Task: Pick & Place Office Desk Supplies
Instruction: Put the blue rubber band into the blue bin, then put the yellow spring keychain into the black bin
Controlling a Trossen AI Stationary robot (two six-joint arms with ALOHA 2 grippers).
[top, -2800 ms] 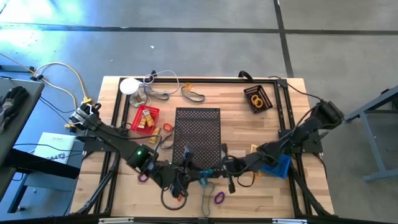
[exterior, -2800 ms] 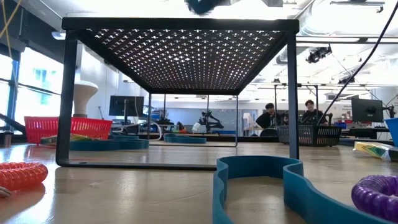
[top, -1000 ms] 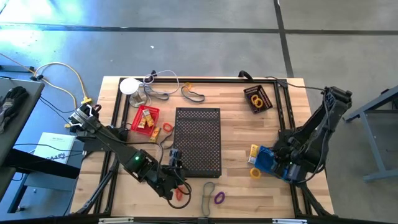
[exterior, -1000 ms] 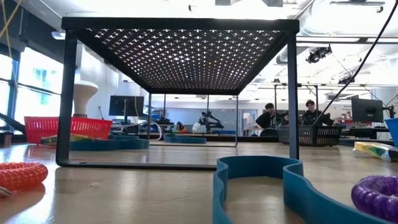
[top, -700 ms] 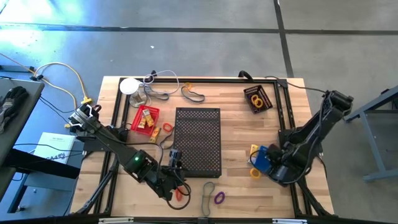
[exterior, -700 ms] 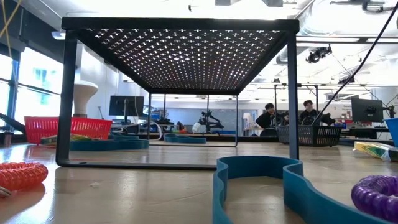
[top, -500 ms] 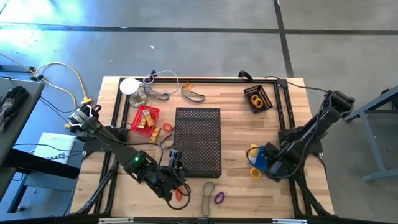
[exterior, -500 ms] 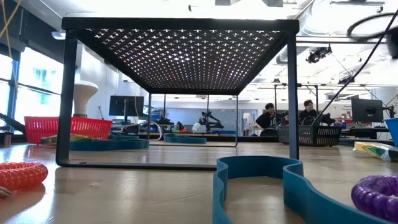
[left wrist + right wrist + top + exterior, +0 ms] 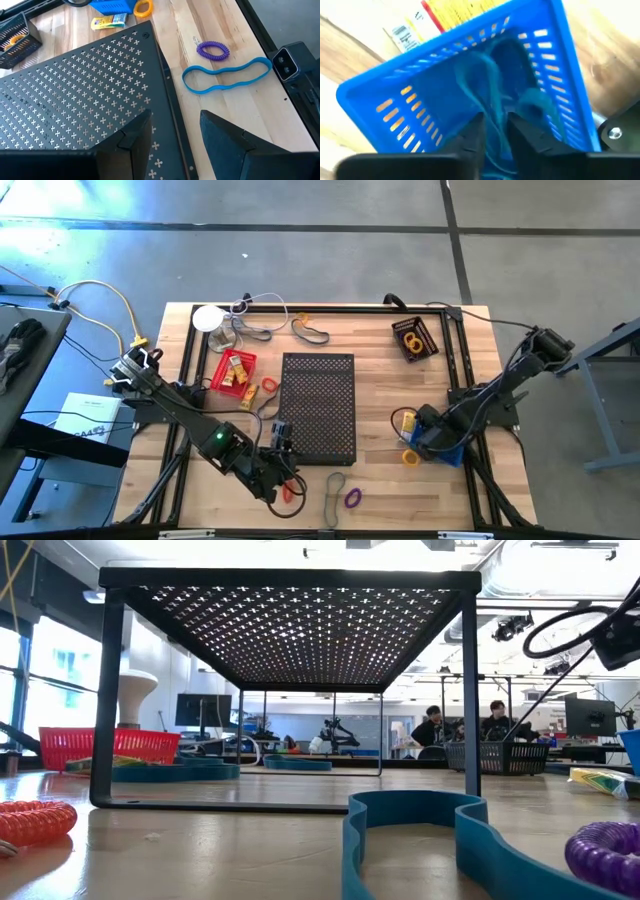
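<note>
Right gripper (image 9: 492, 132) slightly parted over blue basket (image 9: 445, 90), band (image 9: 485, 90) inside; left gripper (image 9: 172, 137) open, empty.

Bright daylight glares on the floor (image 9: 60, 230) at the high view's corner; the right wrist view is blurry
</note>
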